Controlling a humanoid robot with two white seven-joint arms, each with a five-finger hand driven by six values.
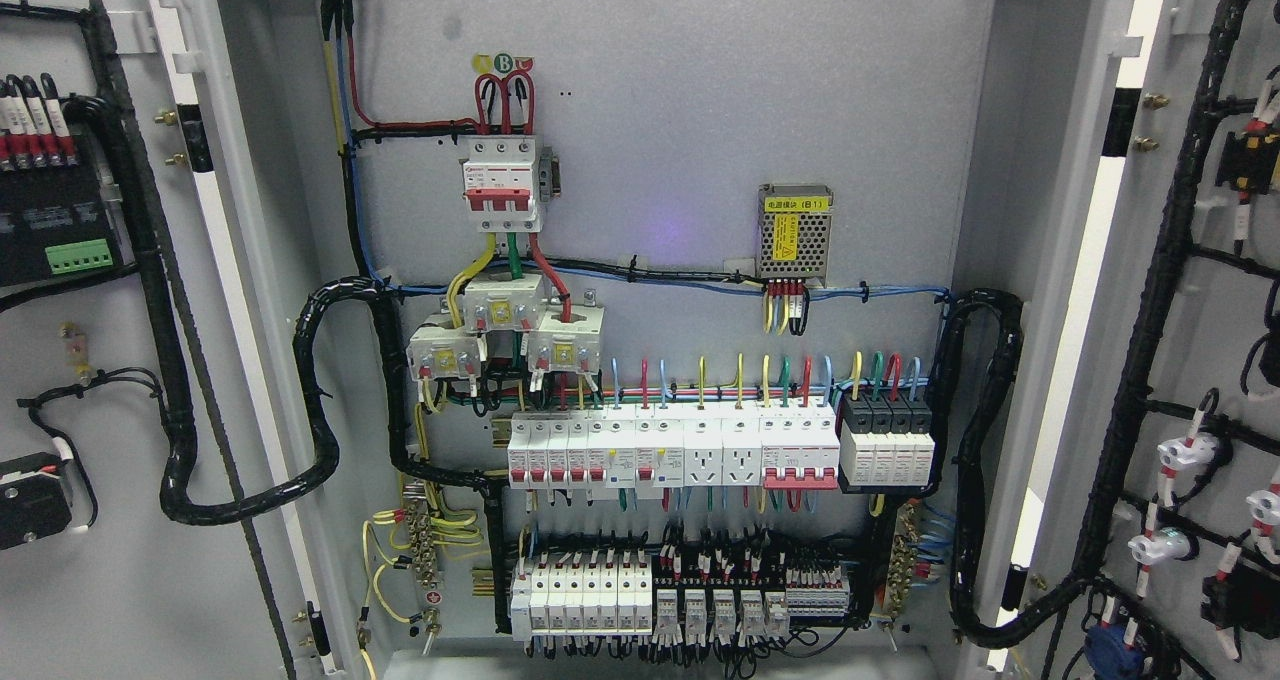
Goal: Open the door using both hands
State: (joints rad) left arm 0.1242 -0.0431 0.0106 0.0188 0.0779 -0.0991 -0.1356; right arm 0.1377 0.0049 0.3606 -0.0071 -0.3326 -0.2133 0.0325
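Neither robot hand appears in the head view, so their state cannot be told.

Left door [120, 580]: a grey sheet-metal leaf, swung fully outward at the left of the picture with its inner face toward the camera. It carries a black module with a green terminal strip [78, 255] and a black corrugated cable loom [165, 380] that runs across the hinge gap into the cabinet. Judged stiff and moderately heavy, with a smooth painted finish likely to be slippery. The loom will probably resist travel near the limit of swing. Take hold at the bare free edge or outer handle, not at wiring or mounted parts.

Cabinet interior [650, 110]: a grey back panel carrying a three-pole main breaker [500, 185], a perforated power supply with a yellow label [795, 235], rows of white breakers [620, 450] and lower terminal blocks. These parts are fragile and possibly live; avoid contact.

Right door [1220, 90]: also swung open at the right of the picture, inner face showing. It carries a black loom [1150, 340] and the white backs of panel-mounted switches [1185, 455]. Handling is judged the same as the left leaf. With both leaves open, the task appears complete.
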